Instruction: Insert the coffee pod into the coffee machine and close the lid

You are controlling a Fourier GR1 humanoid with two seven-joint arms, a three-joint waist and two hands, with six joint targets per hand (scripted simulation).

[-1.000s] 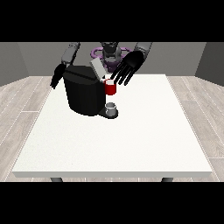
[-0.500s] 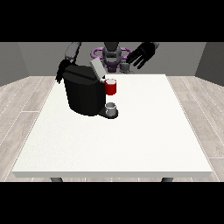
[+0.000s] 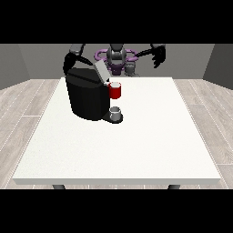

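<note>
Black coffee machine [image 3: 86, 95] stands upright on the white table [image 3: 136, 145], lid [image 3: 101, 71] tilted up, red thing at the machine [image 3: 115, 90] above a grey thing [image 3: 116, 111]. The hand at the view's right [image 3: 159, 55] hangs with relaxed, spread fingers; the hand at the view's left [image 3: 69, 63] sits behind the machine, its grasp unclear.

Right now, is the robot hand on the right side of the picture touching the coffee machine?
No, the robot hand at the view's right is raised in the air, well apart from the coffee machine.

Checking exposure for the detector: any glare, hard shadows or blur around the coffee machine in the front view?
Front view: even, flat light, no glare on the white table; the black coffee machine reads as a dark mass with little surface detail; only a faint shadow at its base; no motion blur on the hand at the view's right.
</note>
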